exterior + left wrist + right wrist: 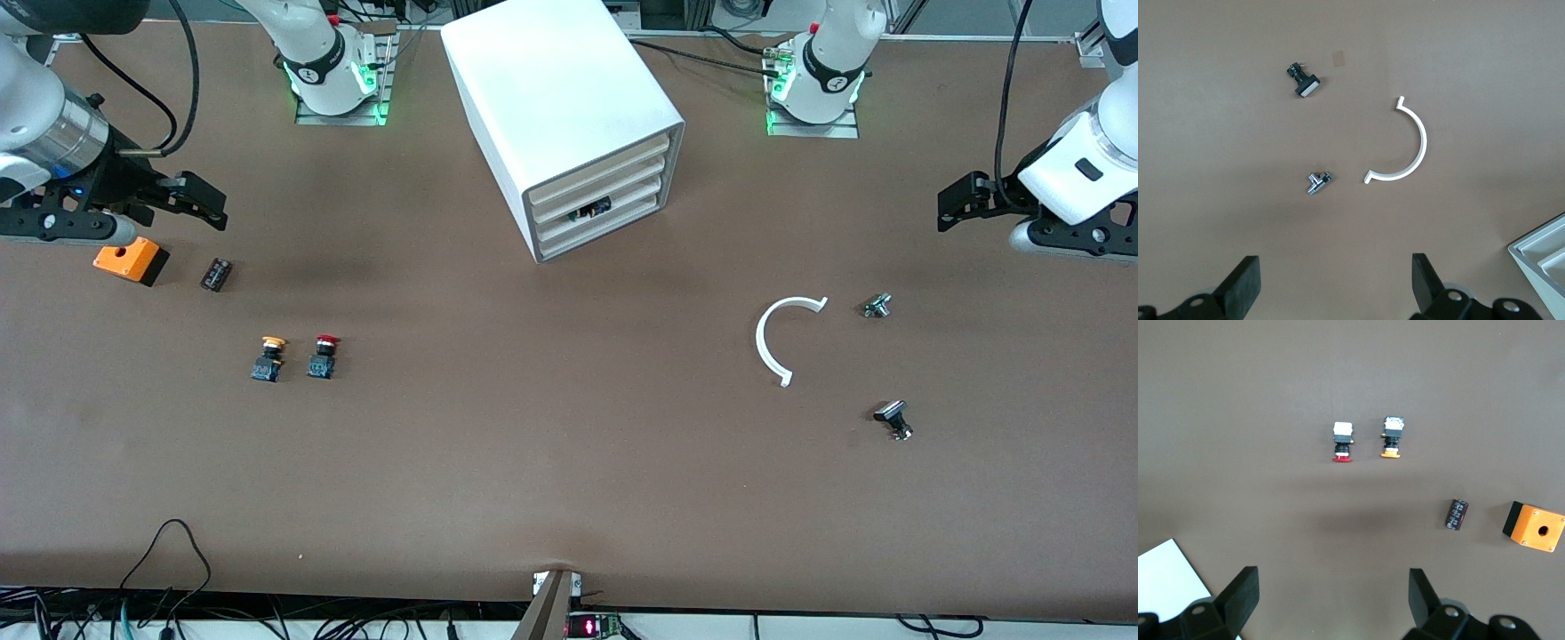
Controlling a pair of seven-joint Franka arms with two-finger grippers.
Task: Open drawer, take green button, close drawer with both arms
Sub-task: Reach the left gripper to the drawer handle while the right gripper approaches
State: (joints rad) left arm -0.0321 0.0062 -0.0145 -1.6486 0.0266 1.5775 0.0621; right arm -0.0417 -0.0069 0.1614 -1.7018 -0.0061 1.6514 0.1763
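The white box cabinet [560,89] stands mid-table near the bases, its four cream-fronted drawers [597,201] all pushed in. Something small and dark [590,211] shows at the front of the third drawer from the top. The green-capped button is that small dark thing. My right gripper [197,201] hangs open and empty at the right arm's end of the table, beside the orange box [131,261]; its wrist view shows the black fingers [1238,593] spread wide. My left gripper [958,208] hangs open and empty at the left arm's end, its fingers [1241,287] also spread.
A yellow-capped button [269,357] and a red-capped button [324,356] lie toward the right arm's end, with a small black cylinder [216,274] near the orange box. Toward the left arm's end lie a white C-shaped ring [775,342], a small metal part [877,306] and a black part [893,419].
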